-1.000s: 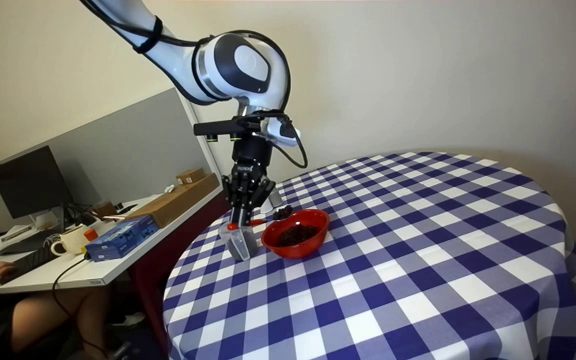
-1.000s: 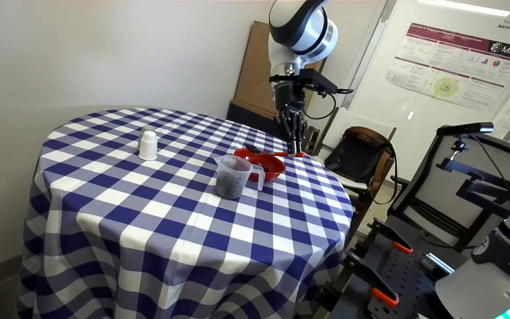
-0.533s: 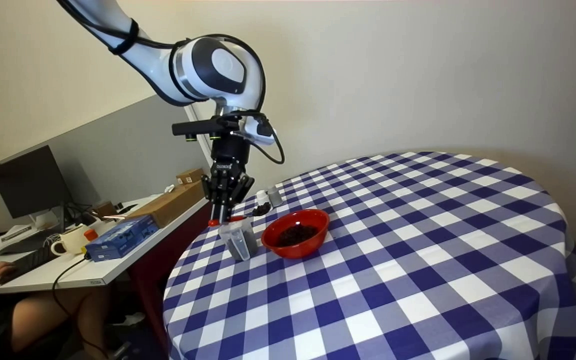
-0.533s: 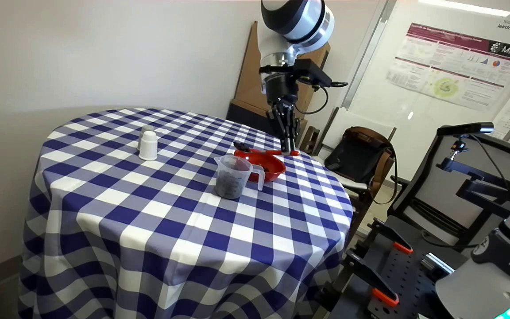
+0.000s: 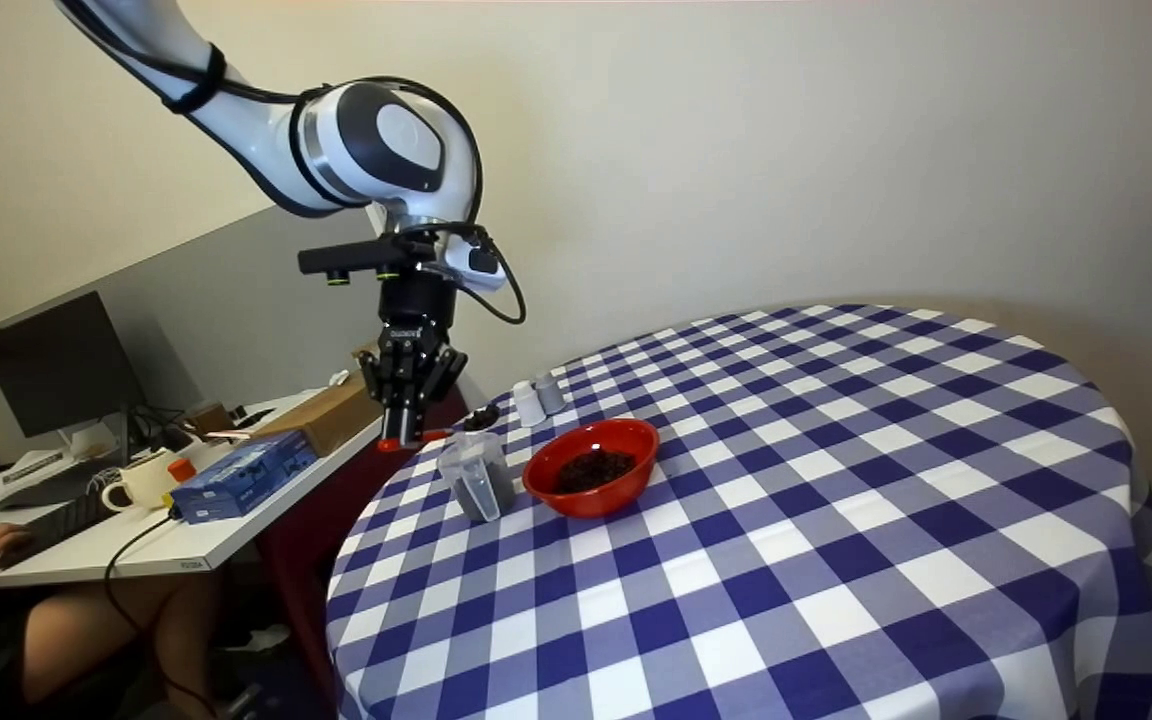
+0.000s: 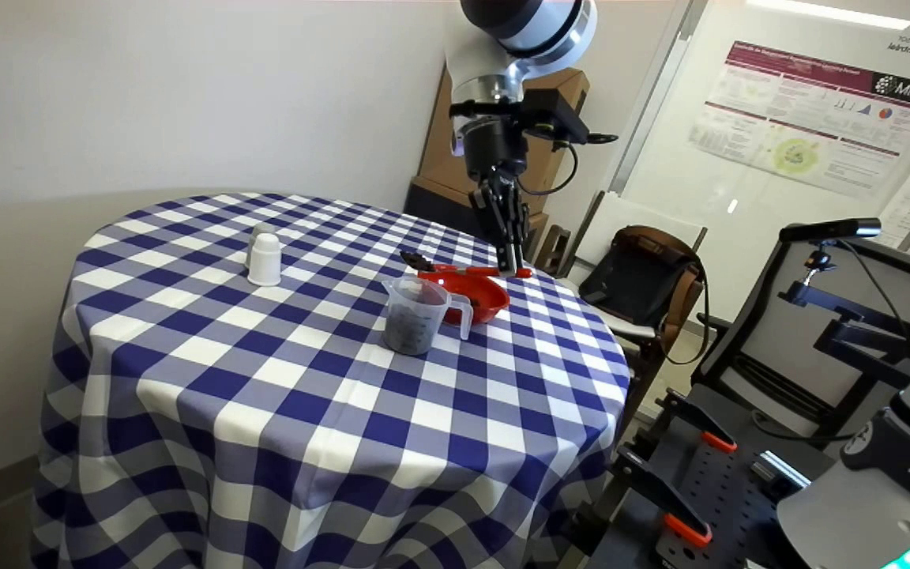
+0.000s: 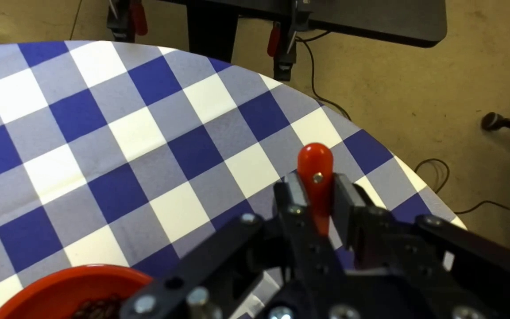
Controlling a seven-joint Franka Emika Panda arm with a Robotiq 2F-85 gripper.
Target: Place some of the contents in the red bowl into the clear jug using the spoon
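Slim orange-red-handled spoon (image 7: 317, 188) held in the air near the edge of a round table (image 5: 816, 520) draped in blue-and-white check

The black two-fingered gripper (image 5: 402, 437) at the end of the white jointed arm (image 5: 391, 150) is narrowed onto the spoon's handle, its jaws meeting it from both sides. In the wrist view the handle's rounded end pokes out between them, seen against the check near the table's curved edge. In an exterior view a bright red, round, shallow bowl (image 5: 591, 506) stands in from the table's left edge, with a heap of small dark brown-black bits (image 5: 594, 468) on its floor. A dark clump sits on the spoon's head, and the spoon lies close to level. Just beside the bowl, nearer that left edge, a small see-through jug (image 6: 411, 304) with a side handle stands upright. Its lower part looks dark grey with a filling seen through the wall. In both exterior views the spoon's head shows just above the jug's rim. A small white container (image 6: 265, 261) and a grey container (image 5: 550, 394) stand upright, close together, on the table in both exterior views, apart from the bowl and jug
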